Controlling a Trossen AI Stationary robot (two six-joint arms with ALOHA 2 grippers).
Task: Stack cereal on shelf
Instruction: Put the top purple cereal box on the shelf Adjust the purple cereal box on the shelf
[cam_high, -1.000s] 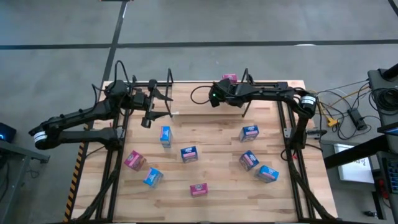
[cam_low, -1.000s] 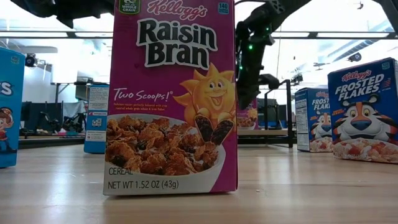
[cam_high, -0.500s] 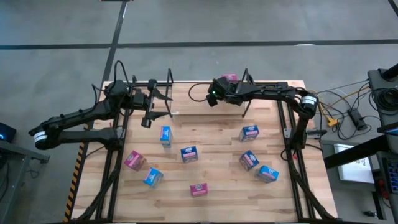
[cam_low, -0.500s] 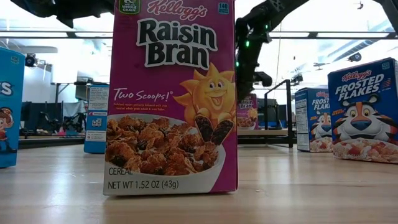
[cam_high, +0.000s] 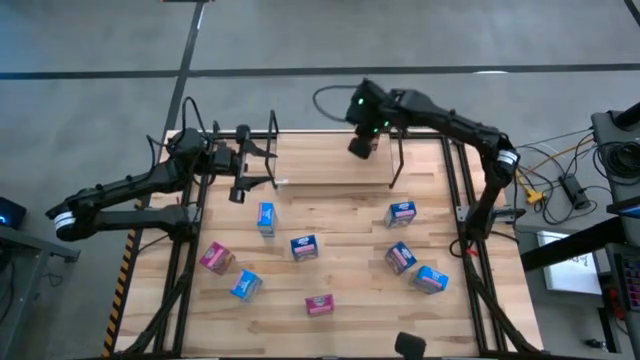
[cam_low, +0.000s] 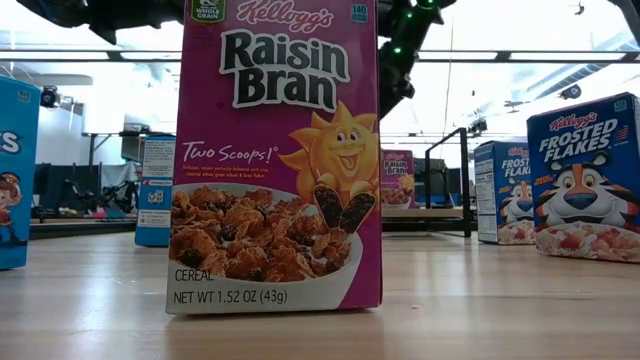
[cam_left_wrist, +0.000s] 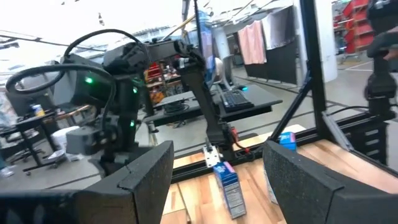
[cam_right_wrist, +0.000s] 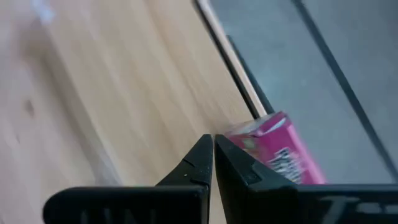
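Observation:
The shelf (cam_high: 330, 183) stands at the table's far edge, with thin black posts and a pale tier. One pink cereal box (cam_low: 397, 178) stands upright on that tier. It also shows in the right wrist view as the pink box (cam_right_wrist: 273, 149), beyond my fingertips. My right gripper (cam_high: 362, 145) (cam_right_wrist: 213, 148) hangs shut above the shelf's right end and hides the box in the high view. My left gripper (cam_high: 245, 165) (cam_left_wrist: 217, 165) is open and hovers by the shelf's left end. Several blue and pink boxes stand on the table, among them a blue one (cam_high: 265, 218) and a pink one (cam_high: 319, 304).
More boxes stand scattered over the near half: blue (cam_high: 303, 247), pink (cam_high: 215, 258), blue (cam_high: 245, 285), blue (cam_high: 430, 278), and two more (cam_high: 401, 212) (cam_high: 400, 257). A Raisin Bran box (cam_low: 275, 160) fills the low view. The black tube frame (cam_high: 462, 210) edges both sides.
My right gripper has risen from the pink box on the shelf and drawn back toward the far edge, and its arm now arches high. The pink box stays standing on the shelf tier, free of the fingers. The left arm has kept still.

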